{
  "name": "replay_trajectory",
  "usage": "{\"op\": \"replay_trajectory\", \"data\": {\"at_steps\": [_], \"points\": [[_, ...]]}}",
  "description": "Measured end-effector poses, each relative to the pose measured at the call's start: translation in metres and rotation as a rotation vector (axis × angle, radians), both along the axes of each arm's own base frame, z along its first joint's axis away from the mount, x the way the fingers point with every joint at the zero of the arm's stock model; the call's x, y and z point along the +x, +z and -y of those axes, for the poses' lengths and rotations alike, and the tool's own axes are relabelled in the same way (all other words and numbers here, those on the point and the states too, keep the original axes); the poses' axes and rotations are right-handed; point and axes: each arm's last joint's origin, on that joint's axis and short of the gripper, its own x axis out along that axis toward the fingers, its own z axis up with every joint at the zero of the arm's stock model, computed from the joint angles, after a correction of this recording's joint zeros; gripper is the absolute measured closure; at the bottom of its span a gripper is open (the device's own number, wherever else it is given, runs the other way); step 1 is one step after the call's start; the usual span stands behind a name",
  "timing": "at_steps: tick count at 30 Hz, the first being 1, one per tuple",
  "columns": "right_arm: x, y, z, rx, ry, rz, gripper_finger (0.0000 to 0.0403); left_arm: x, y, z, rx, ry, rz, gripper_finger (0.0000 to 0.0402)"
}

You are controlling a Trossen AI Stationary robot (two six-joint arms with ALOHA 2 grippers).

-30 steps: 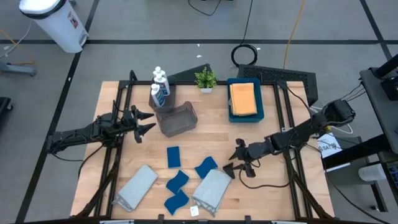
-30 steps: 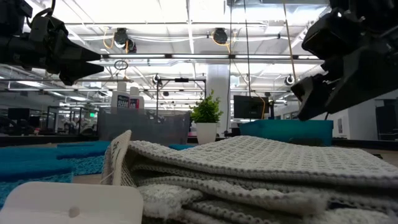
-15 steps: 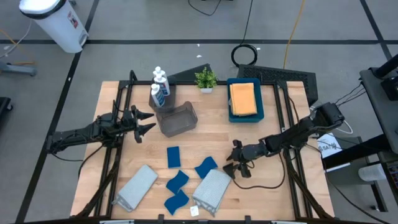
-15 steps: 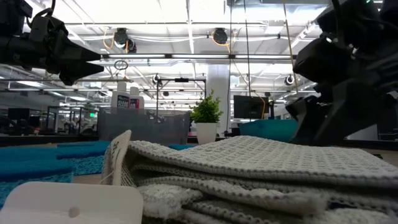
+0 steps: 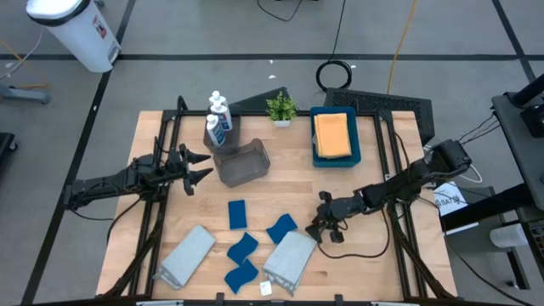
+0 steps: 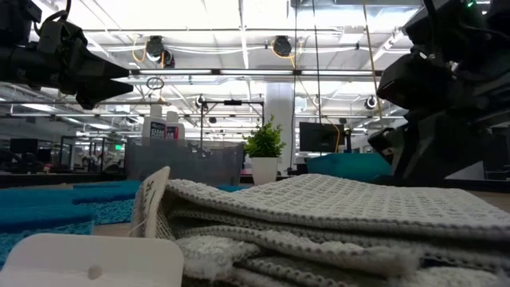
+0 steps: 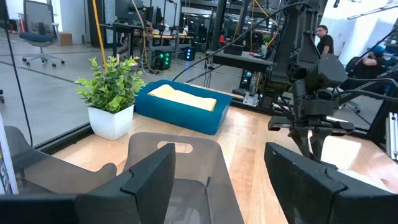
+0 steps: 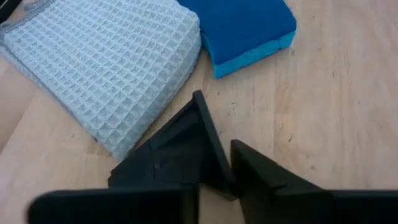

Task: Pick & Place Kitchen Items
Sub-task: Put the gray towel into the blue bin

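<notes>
My right gripper (image 5: 317, 229) is shut and points down, low over bare wood. It stands right beside the far edge of a folded grey cloth (image 5: 289, 259), which also shows in the right wrist view (image 8: 118, 56), and beside a blue sponge (image 5: 280, 228) (image 8: 249, 28). It touches neither as far as I can see. My left gripper (image 5: 201, 167) is open and empty, hovering just left of a clear grey bin (image 5: 243, 161). Three more blue sponges (image 5: 241, 248) and a second grey cloth (image 5: 187, 253) lie flat on the table. Three white bottles (image 5: 218, 121) stand at the far left.
A blue tray (image 5: 354, 144) holding an orange cloth (image 5: 332, 133) sits at the far right, with a potted plant (image 5: 281, 108) beside it. A white tag (image 5: 265, 287) lies at the near edge. There is bare wood to the right of my right gripper.
My right gripper has gone down and a little toward the table's near-left, closing in on the grey cloth and the sponge beside it. Nothing on the table has moved.
</notes>
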Motion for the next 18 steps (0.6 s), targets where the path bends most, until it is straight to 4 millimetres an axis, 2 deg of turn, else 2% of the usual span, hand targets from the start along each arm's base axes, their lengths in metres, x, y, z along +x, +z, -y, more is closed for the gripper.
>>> {"op": "replay_trajectory", "data": {"at_steps": [3, 6, 11, 15, 18], "points": [[-0.001, 0.004, 0.0, -0.02, 0.017, 0.014, 0.0395, 0.0, 0.0, 0.0, 0.0, 0.0, 0.0, 0.0151], [-0.005, 0.012, 0.003, -0.056, -0.008, 0.038, 0.0396, 0.0, 0.0, 0.0, 0.0, 0.0, 0.0, 0.0151], [-0.017, 0.037, 0.011, -0.135, -0.098, 0.09, 0.04, 0.0, 0.0, 0.0, 0.0, 0.0, 0.0, 0.0151], [-0.031, 0.06, 0.022, -0.185, -0.23, 0.15, 0.0402, 0.0, 0.0, 0.0, 0.0, 0.0, 0.0, 0.0151], [-0.043, 0.072, 0.036, -0.23, -0.396, 0.171, 0.0402, 0.0, 0.0, 0.0, 0.0, 0.0, 0.0, 0.0151]]}}
